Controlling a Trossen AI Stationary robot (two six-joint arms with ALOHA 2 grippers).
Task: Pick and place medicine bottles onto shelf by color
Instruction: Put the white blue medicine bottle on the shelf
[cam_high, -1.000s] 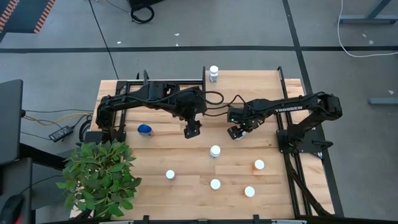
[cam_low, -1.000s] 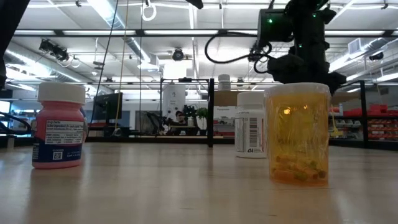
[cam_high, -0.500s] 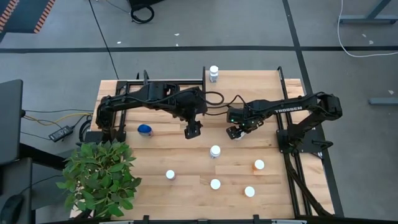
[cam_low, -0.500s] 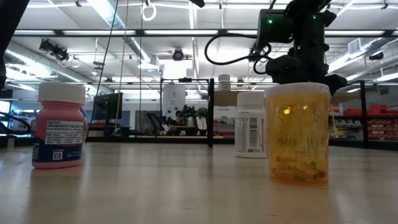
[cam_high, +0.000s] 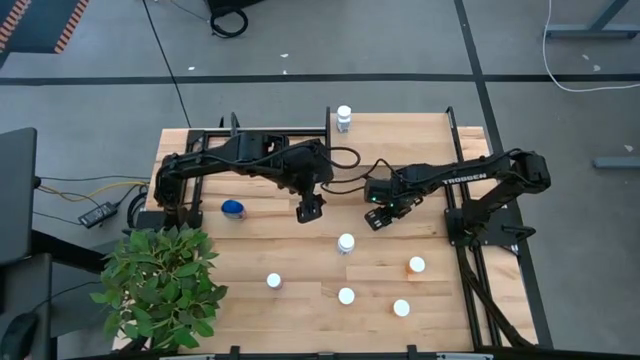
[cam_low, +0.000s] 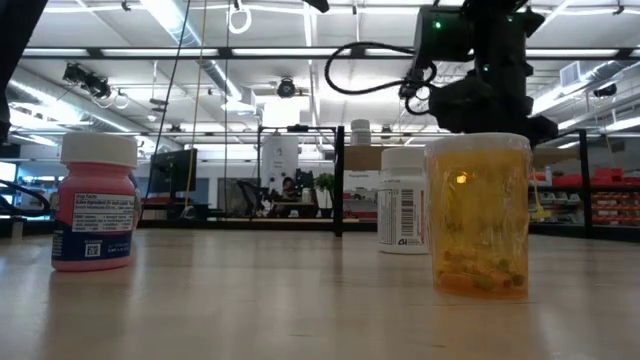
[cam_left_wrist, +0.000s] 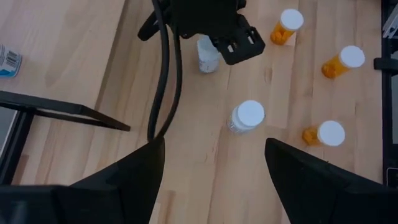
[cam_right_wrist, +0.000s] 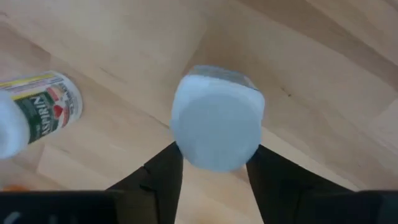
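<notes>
Nearest the low camera, an orange bottle (cam_low: 478, 215) and a pink bottle (cam_low: 94, 203) stand on the table (cam_high: 300, 270). Beyond the orange bottle, the right gripper (cam_right_wrist: 214, 163) has a white-capped bottle (cam_right_wrist: 217, 117) between its fingers, grasping it near the table's middle. This looks like the pick step; next it likely calls for a lift and a carry to the shelf (cam_high: 280, 135) at the far edge. The left gripper (cam_high: 310, 209) hangs released just beside it.

Leafy green plant (cam_high: 160, 285) at the table's (cam_high: 300, 260) near-left corner — black cables (cam_high: 75, 190) beside it
</notes>
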